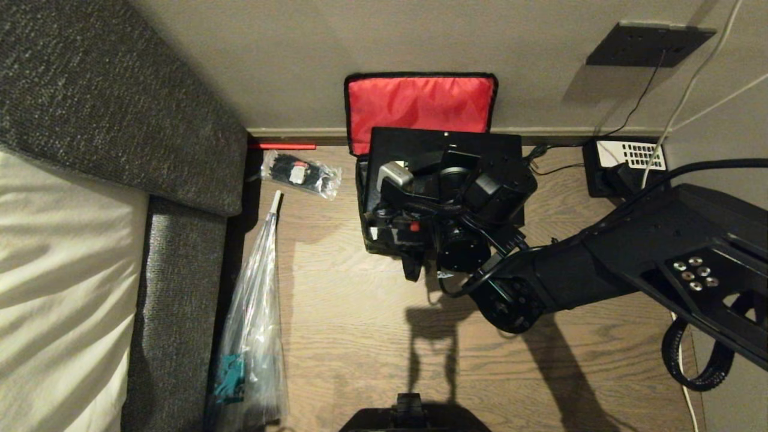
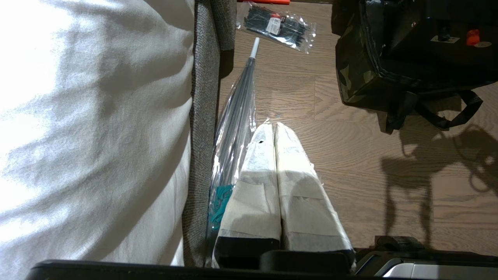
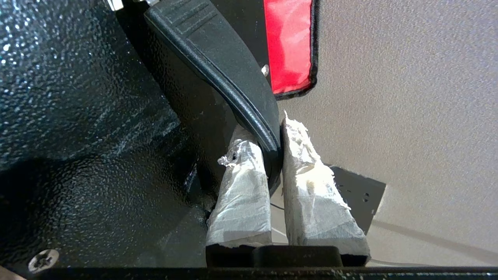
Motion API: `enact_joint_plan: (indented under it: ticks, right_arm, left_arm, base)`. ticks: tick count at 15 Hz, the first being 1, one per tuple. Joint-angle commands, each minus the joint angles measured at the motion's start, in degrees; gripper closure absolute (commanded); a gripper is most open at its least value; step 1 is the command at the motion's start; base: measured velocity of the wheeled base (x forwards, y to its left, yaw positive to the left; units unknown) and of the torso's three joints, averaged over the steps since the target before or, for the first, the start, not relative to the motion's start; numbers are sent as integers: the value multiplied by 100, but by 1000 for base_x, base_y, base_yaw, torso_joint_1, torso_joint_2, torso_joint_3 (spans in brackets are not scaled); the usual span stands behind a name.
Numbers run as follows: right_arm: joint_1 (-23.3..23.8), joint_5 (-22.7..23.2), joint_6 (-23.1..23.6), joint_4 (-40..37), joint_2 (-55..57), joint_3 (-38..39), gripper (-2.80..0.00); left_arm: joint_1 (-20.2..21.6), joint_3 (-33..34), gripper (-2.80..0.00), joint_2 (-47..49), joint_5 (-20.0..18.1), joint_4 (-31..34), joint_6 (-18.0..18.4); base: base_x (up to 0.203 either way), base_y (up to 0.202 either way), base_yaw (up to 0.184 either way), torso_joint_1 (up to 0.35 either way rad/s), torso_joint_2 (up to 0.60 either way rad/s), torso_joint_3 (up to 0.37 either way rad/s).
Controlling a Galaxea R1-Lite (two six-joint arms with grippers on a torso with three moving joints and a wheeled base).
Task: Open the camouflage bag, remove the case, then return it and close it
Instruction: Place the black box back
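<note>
Right tool (image 3: 272, 147) pinches case (image 1: 444, 144) handle (image 3: 218, 66) above open camouflage bag (image 2: 362, 77). Keep grip firm, case level; avoid snagging the rim.

Green, black and tan camouflage on the bag (image 2: 352, 74), red lid lining (image 1: 418, 105) (black-trimmed); glossy speckled black case (image 3: 78, 116); white-taped fingers (image 3: 311, 186); brown wood-grain floor (image 1: 360, 312).

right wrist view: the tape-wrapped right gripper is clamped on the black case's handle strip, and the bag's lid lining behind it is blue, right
Not quite. The lid lining of the camouflage fabric bag is red, not blue; the right wrist view shows it, and the head view does too. The rest holds: the tape-wrapped right gripper is shut on the curved black handle strip of the flat black case.
</note>
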State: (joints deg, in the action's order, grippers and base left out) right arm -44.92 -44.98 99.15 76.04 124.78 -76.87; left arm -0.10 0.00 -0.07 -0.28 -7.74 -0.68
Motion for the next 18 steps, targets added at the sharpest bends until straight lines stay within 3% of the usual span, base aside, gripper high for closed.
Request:
enact_joint_plan:
  ticks: [1,18]
  right_arm:
    - [19,-20,54,27,53,-30,0]
    - [-78,-29,52,-248,275,-311,0]
  left_arm:
    - [1,229,0,7,-1,-8,-2]
    - [1,229,0,7,2,-8,-2]
  base:
    - [0,0,0,0,0,0]
    - [0,0,0,0,0,0]
